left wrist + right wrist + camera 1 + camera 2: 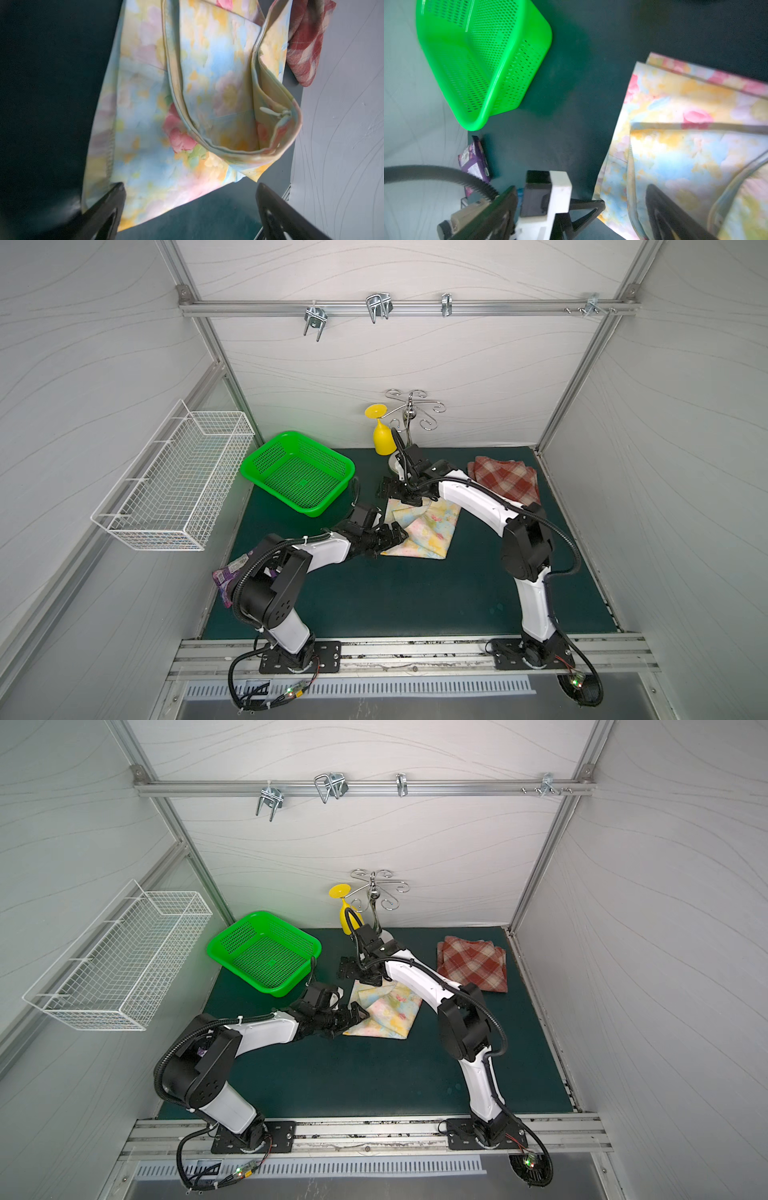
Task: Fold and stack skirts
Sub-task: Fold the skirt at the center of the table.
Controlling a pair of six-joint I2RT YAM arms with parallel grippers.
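Nearest, by L arm base: crinkled purple snack wrapper [226, 574], clear of work. L gripper [191, 185] spread wide, empty, at near-left corner of thin pale yellow-blue floral cloth skirt [424, 531], mid-mat, partly folded, top flap puffed, waistband loop gaping. R gripper [404, 494] likewise parted, nothing held, one finger over skirt's far edge. Risks: springback or slide of ungripped flap; snag of loop on pull-out, undoing fold. Farther left, green perforated plastic basket [291, 434]. Far right, thick red-brown/cream plaid skirt [505, 481], apparently folded, prob. stack spot; R arm between both skirts. Rearmost, yellow plastic goblet [383, 439] hung inverted on metal rack [411, 404], close behind R wrist; bump poss.
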